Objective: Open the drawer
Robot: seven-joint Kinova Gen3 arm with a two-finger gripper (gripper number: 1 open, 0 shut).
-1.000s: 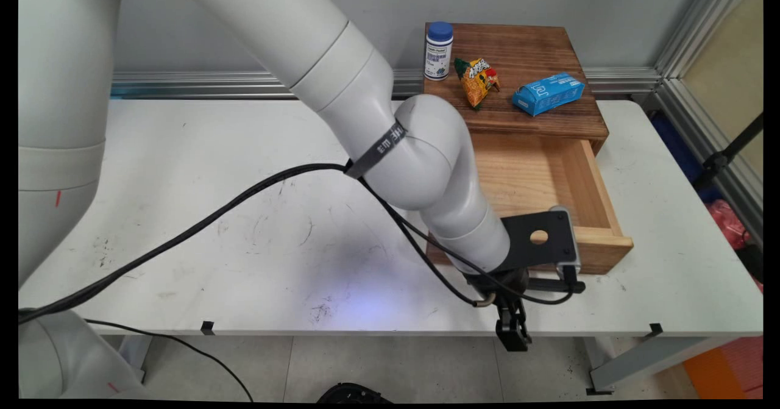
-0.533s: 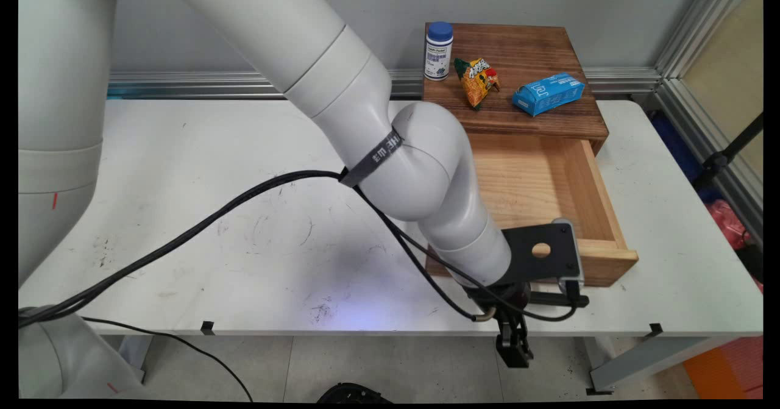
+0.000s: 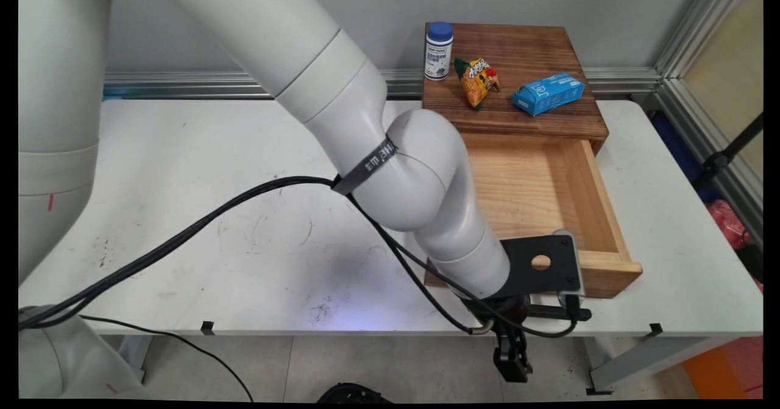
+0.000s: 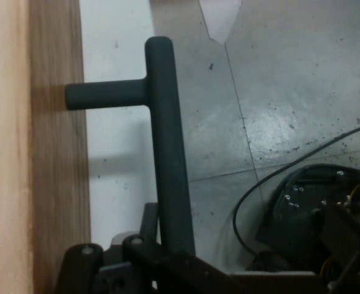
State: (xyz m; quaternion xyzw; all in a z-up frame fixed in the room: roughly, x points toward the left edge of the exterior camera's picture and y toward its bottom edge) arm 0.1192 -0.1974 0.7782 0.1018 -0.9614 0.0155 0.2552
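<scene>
the drawer (image 3: 536, 202) stands further out of the wooden cabinet (image 3: 515, 80) than a second ago, its front nearer the table's (image 3: 183, 214) near edge, and the gripper (image 3: 512, 360) has dropped lower past that edge. the arm bends down over the drawer's left front corner, jaws clamped on the dark bar handle (image 4: 167, 159) at the drawer front.

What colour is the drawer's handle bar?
Dark grey, nearly black: the handle shows best in the hand view, standing off the wooden drawer front.
</scene>
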